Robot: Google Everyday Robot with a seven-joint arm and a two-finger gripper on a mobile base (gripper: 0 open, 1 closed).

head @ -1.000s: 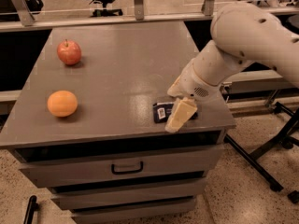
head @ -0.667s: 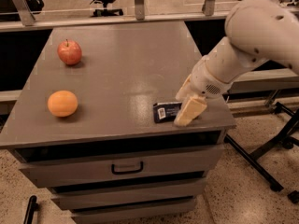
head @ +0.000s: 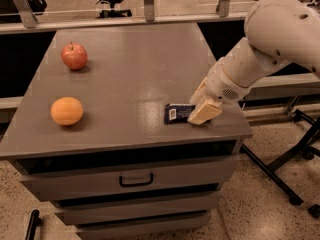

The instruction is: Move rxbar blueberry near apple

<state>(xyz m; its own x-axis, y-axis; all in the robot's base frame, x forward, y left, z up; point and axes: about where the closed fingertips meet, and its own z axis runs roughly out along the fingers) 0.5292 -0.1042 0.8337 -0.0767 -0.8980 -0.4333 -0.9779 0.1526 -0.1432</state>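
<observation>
The rxbar blueberry (head: 175,113) is a dark blue flat bar with a white label patch. It lies flat near the front right of the grey table (head: 135,74). My gripper (head: 196,109) is low over the bar's right end and open. One tan finger (head: 205,112) covers that end, the other sits just behind it. The bar rests on the table and is not lifted. The red apple (head: 74,56) sits at the far left of the table, well away from the bar.
An orange (head: 67,111) sits at the front left, below the apple. The table's front and right edges are close to the bar. Drawers with a handle (head: 136,180) sit under the top. A black stand's legs (head: 280,169) are on the floor at the right.
My arm has shifted slightly to the right and the gripper has stayed low at the bar's right end. The bar has moved back slightly; the apple and orange have not moved.
</observation>
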